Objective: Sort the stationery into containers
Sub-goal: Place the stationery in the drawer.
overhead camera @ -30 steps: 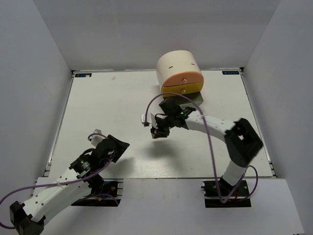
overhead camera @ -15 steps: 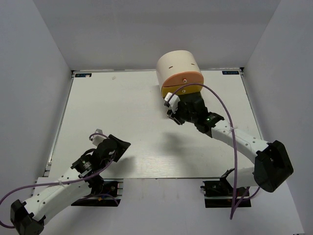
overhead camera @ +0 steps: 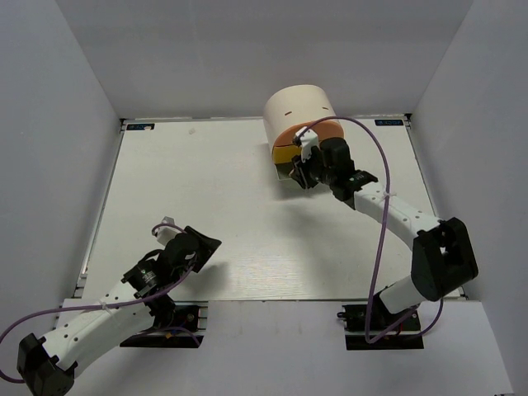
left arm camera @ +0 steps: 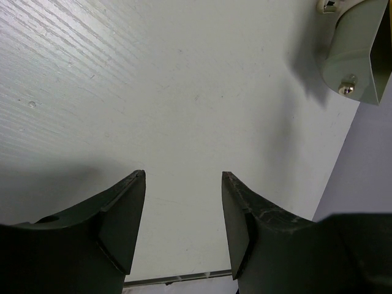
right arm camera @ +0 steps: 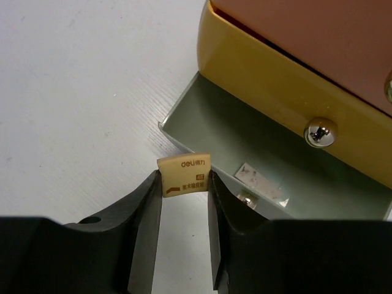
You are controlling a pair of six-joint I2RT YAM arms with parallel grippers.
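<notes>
My right gripper [right arm camera: 184, 184] is shut on a tan eraser [right arm camera: 184, 174] with printed lettering, held just above the near left corner of an open grey-green drawer [right arm camera: 245, 141]. Above that drawer are the yellow drawer [right arm camera: 263, 79] with its round knob [right arm camera: 321, 131] and the orange drawer [right arm camera: 331, 30]. From above, the right gripper [overhead camera: 301, 169] is at the front of the cream desk unit [overhead camera: 297, 106]. My left gripper [left arm camera: 182, 174] is open and empty over bare table at the near left [overhead camera: 200, 246]. No other stationery is in view.
The white table [overhead camera: 206, 181] is walled by grey panels on three sides. The right arm's purple cable [overhead camera: 375, 190] loops over its forearm. The grey-green drawer also shows far off in the left wrist view [left arm camera: 355, 55].
My right arm has swung from mid-table back and right to the front of the drawer unit, carrying the eraser. The left arm has barely moved.
</notes>
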